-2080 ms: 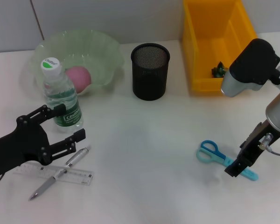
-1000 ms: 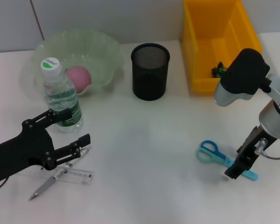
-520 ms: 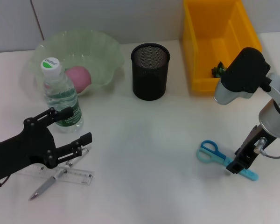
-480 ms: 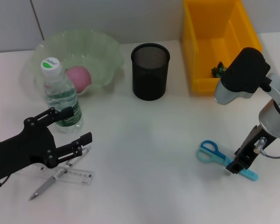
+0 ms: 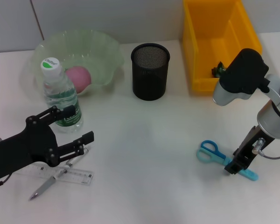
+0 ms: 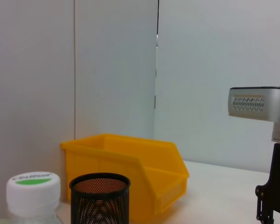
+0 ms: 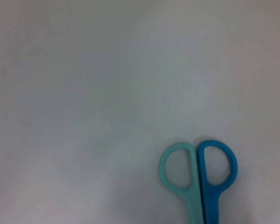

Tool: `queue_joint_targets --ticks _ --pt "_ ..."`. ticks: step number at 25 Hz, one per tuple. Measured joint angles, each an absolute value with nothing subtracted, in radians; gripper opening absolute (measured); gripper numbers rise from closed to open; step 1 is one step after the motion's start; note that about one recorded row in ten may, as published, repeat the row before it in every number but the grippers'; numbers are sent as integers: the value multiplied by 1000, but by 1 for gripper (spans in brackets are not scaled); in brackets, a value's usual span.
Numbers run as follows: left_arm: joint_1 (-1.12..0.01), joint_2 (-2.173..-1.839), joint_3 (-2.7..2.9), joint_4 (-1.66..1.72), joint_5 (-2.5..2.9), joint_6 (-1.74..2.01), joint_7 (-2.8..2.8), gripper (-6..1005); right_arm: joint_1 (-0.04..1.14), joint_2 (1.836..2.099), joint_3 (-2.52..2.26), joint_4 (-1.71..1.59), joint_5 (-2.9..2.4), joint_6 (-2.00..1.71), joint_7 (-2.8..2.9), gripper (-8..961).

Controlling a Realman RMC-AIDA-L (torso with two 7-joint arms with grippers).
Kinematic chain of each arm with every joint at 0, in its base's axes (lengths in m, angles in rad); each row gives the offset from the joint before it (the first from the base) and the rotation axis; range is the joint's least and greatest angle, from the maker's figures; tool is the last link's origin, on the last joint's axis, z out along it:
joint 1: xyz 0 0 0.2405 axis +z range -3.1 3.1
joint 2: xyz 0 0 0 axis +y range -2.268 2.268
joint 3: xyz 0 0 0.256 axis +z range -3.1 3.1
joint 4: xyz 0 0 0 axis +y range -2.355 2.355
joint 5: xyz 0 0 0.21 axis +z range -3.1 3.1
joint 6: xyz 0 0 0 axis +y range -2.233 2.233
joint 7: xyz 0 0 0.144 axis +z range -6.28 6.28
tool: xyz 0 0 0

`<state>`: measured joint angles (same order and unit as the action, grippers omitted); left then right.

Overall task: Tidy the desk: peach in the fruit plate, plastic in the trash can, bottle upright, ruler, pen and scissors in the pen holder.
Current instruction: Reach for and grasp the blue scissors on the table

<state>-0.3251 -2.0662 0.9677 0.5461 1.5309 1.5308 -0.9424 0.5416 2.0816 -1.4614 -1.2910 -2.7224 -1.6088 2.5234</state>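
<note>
Nearest the robot on the white desk [image 5: 144,154], the pen [image 5: 53,179] lies slantwise across the clear ruler [image 5: 67,174], the two touching where they cross. Just above them hangs the left gripper [image 5: 77,126], its black fingers spread apart and holding nothing; one finger reaches beside the lower part of the bottle [image 5: 60,95] and the other sits over the pen's upper end. On the other side of the desk the scissors [image 5: 221,158] lie flat with their loop handles toward the middle of the desk and the covered blade pointing outward. The right gripper [image 5: 237,164] is down on the blade end of the scissors (whether its fingers are closed on them or merely around them cannot be told from the head view, and the right wrist view shows only the two handle loops against the bare desk). Farther back, the bottle stands upright, white cap on top, just in front of the fruit plate [image 5: 105,51], where the pink peach [image 5: 78,77] rests in the bowl. The black mesh pen holder [image 5: 150,71] stands near the middle of the far edge, apart from both plate and trash can [image 5: 198,51]. The yellow trash can sits at the far right with a small dark green scrap [image 5: 219,69] inside, partly hidden behind the right arm.
</note>
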Motion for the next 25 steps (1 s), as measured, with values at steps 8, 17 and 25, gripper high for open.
queue_joint_targets --ticks 8,17,25 --pt "-329 -2066 974 546 1531 1531 -943 804 544 2082 -1462 -1284 -2721 -1607 2523 453" --pt "-331 -2066 975 546 1531 1532 -943 803 555 2080 -1457 -1266 -2721 -1607 2525 400" --pt "-331 -2066 976 546 1531 1533 -943 803 577 2080 -1453 -1231 -2721 -1603 2524 275"
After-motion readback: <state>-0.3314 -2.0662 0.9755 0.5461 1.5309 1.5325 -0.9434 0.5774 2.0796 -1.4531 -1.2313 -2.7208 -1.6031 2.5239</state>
